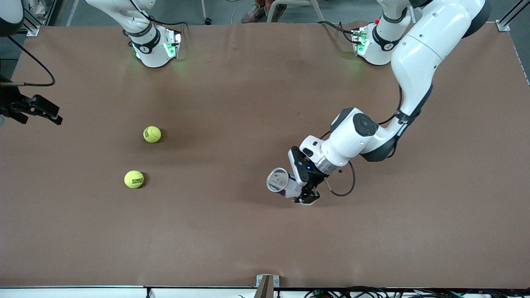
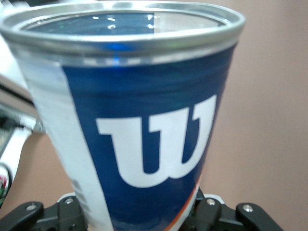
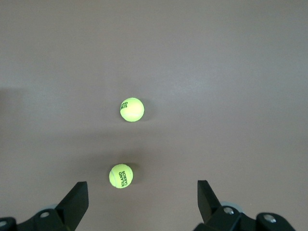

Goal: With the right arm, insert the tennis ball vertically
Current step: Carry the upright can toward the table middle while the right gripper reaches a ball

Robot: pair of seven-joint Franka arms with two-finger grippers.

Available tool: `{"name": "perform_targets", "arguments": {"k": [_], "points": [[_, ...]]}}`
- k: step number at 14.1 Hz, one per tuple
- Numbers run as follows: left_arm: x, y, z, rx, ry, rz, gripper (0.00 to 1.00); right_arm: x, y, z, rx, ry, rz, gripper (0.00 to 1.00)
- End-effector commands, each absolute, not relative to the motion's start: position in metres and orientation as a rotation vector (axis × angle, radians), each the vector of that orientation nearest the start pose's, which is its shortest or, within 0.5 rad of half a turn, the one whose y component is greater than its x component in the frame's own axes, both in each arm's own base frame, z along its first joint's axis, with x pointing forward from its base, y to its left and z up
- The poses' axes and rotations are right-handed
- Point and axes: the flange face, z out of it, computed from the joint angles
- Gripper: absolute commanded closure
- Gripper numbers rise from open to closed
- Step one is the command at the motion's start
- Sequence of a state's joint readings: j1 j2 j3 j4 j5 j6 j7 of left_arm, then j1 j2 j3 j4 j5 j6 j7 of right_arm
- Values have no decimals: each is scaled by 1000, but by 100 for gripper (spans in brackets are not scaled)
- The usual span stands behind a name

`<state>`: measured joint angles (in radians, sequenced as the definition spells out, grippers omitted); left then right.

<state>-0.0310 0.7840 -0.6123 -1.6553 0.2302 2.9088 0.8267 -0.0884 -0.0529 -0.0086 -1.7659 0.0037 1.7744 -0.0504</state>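
- Gripping a blue-and-white cylindrical tennis-ball can (image 1: pixel 283 182) with a metal rim, the left gripper (image 1: pixel 307 195) is clenched on the can's lower body and holds it over the middle of the brown table (image 1: pixel 248 240), toward the edge nearest the front camera.
- The can tilts, with its open mouth facing toward the right arm's end of the table; the left wrist view shows a large white "W" logo on the can (image 2: pixel 139 139) and the open rim at its upper end.
- The right gripper (image 1: pixel 39 111) hangs at the right arm's end of the table with its jaws released and spread wide, holding nothing; the right wrist view shows its fingers (image 3: pixel 74 202) well apart above the tabletop.
- Two yellow-green tennis balls rest on the table toward the right arm's end, apart from each other and well apart from the can.
- The first tennis ball (image 1: pixel 152 134) (image 3: pixel 131 109) lies farther from the front camera.
- The second tennis ball (image 1: pixel 133 179) (image 3: pixel 121 175) lies nearer to the front camera.
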Motion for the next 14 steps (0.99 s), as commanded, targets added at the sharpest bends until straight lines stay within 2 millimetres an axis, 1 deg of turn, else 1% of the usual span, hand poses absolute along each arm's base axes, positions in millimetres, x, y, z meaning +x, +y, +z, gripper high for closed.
{"name": "perform_targets", "arguments": {"k": [1, 2, 4, 6, 8, 9, 10, 11, 12, 14], "points": [[612, -406, 265, -2460, 1952, -1325, 27, 569, -58, 545, -3151, 62, -28, 0], [605, -416, 255, -2465, 1937, -1382, 27, 580, -57, 527, -3146, 59, -7, 0], [593, -430, 244, -2477, 1866, -1522, 27, 602, -51, 493, -3144, 43, -26, 0], [574, -449, 236, -2563, 1782, -1630, 27, 622, -47, 452, -3143, 28, -26, 0], [555, -465, 226, -2613, 1695, -1746, 27, 637, -30, 407, -3156, -26, 8, 0], [544, -474, 219, -2650, 1665, -1779, 27, 642, -28, 385, -3154, -29, 39, 0], [540, -477, 213, -2679, 1659, -1767, 27, 648, -30, 365, -3150, -17, 49, 0], [539, -479, 216, -2684, 1659, -1774, 27, 653, -29, 345, -3148, -16, 63, 0], [537, -481, 216, -2695, 1657, -1774, 27, 658, -29, 321, -3143, -11, 94, 0], [528, -489, 211, -2773, 1631, -1753, 26, 671, -28, 282, -3135, -8, 146, 0]]}}
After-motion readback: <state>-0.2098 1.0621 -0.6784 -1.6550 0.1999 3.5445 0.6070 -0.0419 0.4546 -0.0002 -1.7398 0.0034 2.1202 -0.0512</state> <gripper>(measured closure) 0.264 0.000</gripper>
